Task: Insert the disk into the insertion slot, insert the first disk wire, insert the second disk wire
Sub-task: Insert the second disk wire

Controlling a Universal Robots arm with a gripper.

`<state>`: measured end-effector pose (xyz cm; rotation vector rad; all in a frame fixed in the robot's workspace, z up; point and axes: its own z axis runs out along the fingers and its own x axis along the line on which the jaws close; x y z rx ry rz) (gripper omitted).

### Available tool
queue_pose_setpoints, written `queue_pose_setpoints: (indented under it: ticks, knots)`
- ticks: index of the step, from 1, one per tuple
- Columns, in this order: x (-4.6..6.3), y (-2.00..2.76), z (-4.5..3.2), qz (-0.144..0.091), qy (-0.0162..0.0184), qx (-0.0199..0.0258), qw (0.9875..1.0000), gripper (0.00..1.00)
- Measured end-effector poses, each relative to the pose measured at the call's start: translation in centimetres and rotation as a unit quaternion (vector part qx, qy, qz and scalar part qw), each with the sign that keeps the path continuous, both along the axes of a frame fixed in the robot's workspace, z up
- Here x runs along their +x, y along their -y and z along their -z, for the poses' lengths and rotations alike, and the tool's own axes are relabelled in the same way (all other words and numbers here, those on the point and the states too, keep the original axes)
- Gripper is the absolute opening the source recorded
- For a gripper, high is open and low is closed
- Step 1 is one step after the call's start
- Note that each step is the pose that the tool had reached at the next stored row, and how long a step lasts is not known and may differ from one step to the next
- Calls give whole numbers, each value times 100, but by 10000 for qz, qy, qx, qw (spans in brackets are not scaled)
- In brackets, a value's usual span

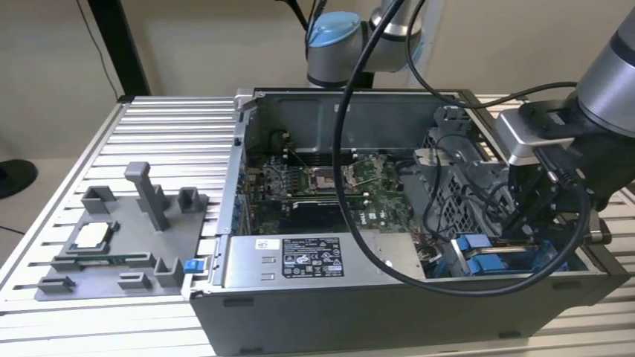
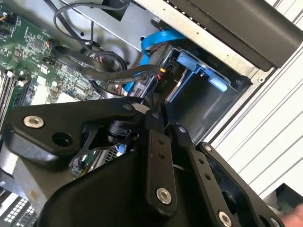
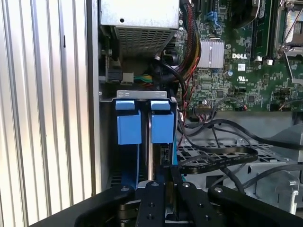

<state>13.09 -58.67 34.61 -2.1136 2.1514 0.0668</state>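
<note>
Where it sits in the insertion slot (image 3: pixel 142 94), the disk (image 3: pixel 162 127) turns one blue-framed end toward the first wrist view, its long axis running away down the bay. At the exterior view's left a grey fixture (image 1: pixel 119 238) lies on the ribbed metal worktop (image 1: pixel 169 126). The open computer case (image 1: pixel 397 312) stands mid-picture before a beige wall (image 1: pixel 198 44), and the arm (image 1: pixel 605 97) reaches into its corner at the right. The hand (image 3: pixel 166 174) has its fingers drawn together just beside a black plug (image 2: pixel 162 79) at the disk's end; whether they pinch it I cannot tell.
</note>
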Motion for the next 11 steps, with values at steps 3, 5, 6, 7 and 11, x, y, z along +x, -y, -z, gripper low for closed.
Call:
queue_pose_setpoints:
  ticks: [3,5,6,7,11]
  knots:
    - [0,-1,2,0,12,1,10000,0]
    - [0,-1,5,1,23,0,10000,0]
    - [0,-1,7,1,32,0,10000,0]
    - [0,-1,10,0,39,0,10000,0]
    - [0,-2,21,0,67,0,10000,0]
